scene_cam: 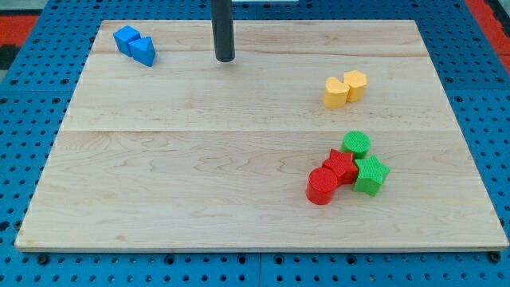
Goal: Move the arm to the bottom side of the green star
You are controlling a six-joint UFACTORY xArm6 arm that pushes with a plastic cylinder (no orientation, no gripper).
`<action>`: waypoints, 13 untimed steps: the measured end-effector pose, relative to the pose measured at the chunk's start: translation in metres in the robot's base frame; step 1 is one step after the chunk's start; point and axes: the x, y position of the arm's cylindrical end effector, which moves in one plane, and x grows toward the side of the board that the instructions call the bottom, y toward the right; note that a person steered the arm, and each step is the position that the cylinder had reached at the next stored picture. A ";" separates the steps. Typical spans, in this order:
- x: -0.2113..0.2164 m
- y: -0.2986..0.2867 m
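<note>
The green star [370, 174] lies flat at the near right part of the wooden board [199, 159]. It has no clear long axis; one of its points looks to the right and another to the near edge, as far as the ribbed surface lets me tell. Its top is bright green with fine lines.

On its left side it touches a red star [341, 166], and a red cylinder [322, 186] sits just beside that one, nearer and more left. A green cylinder [357, 143] is just beyond the green star, touching or almost touching it. Two yellow blocks [344, 88] stand together farther away, and two blue blocks [135, 45] are at the far left corner.

My tip [225, 59] is a plain dark rod that holds nothing. It rests at the far middle of the board, well apart from the green star and from all blocks. The near side of the green star is bare board.
</note>
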 end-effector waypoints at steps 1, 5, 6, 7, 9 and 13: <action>0.000 -0.002; -0.009 0.035; 0.044 0.059; 0.120 0.056; 0.175 -0.008; 0.298 -0.026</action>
